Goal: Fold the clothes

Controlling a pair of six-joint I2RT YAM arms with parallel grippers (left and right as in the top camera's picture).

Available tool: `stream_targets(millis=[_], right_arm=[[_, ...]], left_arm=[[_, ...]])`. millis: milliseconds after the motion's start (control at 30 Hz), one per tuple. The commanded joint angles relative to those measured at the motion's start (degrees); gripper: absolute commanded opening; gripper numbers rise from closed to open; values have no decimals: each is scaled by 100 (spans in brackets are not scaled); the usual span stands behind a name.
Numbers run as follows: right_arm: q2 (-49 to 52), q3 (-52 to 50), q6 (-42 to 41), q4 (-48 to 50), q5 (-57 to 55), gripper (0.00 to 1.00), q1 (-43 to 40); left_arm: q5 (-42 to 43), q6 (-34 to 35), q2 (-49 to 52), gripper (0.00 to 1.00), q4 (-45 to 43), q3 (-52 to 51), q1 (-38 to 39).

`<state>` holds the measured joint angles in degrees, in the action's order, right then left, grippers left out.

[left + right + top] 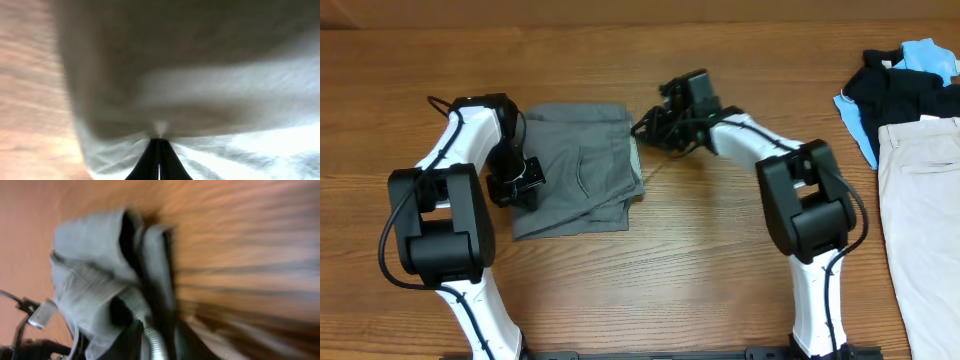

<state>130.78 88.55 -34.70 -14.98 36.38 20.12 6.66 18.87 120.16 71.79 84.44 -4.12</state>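
medium-grey cotton trousers: a rough, part-folded rectangle lying flat on the brown wooden bench.

left jaws: at the trousers' left edge, fully closed, with a small peak of cloth pinched at their tips.

right jaws: at the trousers' upper right corner, narrowed, apparently on a bunched stack of layers. blur leaves some doubt.

handling, as judged: soft, limp, light, not fragile. it likely sags wherever unsupported, and the layers may slide over each other. thick seams should give the firmest purchase. best hold: both corners of one edge, pinching every layer and lifting together so the fold stays square.

pale beige trousers: well right of the grey pair.
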Motion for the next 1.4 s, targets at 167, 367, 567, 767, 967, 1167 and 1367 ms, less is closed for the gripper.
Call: stream_targets(millis=[167, 367, 567, 767, 967, 1167, 1367], right_arm=[[-966, 605, 219, -994, 380, 15, -240], [-1834, 603, 850, -2184, 380, 16, 37], [-1757, 415, 1272, -2951, 243, 19, 739], [-1335, -166, 975, -2361, 203, 17, 1554], [-1019, -640, 577, -1738, -157, 15, 1775], [-1019, -1029, 466, -1834, -544, 15, 1602], [-1019, -1320, 468, -1827, -595, 18, 1460]], left_arm=[[-262, 195, -39, 4, 798, 1093, -66], [-264, 184, -127, 4, 903, 1510, 7], [39, 39, -118, 11, 476, 1504, 90], [87, 42, -87, 18, 138, 1504, 177], [184, -140, -2, 17, -258, 1502, 247], [330, -496, 236, 22, -876, 1491, 304], [210, -498, 708, 26, -1032, 1491, 232]])
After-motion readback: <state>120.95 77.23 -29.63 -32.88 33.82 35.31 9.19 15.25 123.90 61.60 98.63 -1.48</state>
